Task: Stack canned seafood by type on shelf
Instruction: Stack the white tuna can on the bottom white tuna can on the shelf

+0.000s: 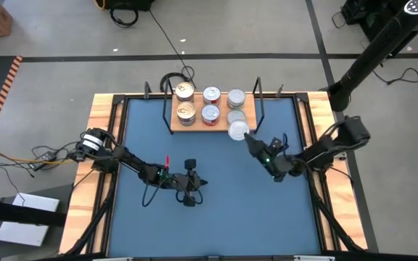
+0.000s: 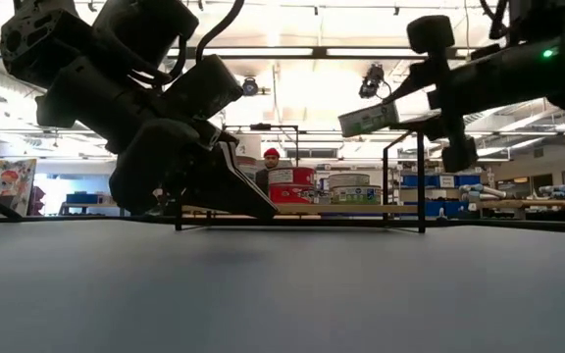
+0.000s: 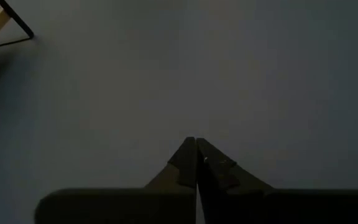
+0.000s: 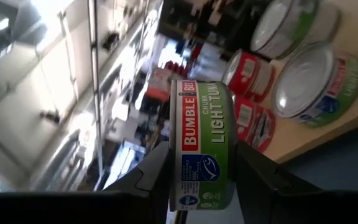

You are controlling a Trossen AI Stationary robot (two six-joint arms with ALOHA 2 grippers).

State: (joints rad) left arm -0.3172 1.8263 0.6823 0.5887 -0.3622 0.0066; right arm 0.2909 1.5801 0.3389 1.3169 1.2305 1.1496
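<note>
Right gripper (image 1: 242, 134) pinching a green-labelled round tuna tin (image 4: 201, 146) — raised at the light-wood shelf's (image 1: 247, 120) 4 o'clock corner; left gripper (image 3: 196, 163) pressed together over the blue table (image 1: 216, 210).

The green-banded can (image 4: 202, 146) seen in the right wrist view reads "BUMBLE BEE" on a red patch and "CHUNK LIGHT TUNA" in white on the green. A small round blue fish emblem sits below. Printing on the other tins is illegible.
</note>
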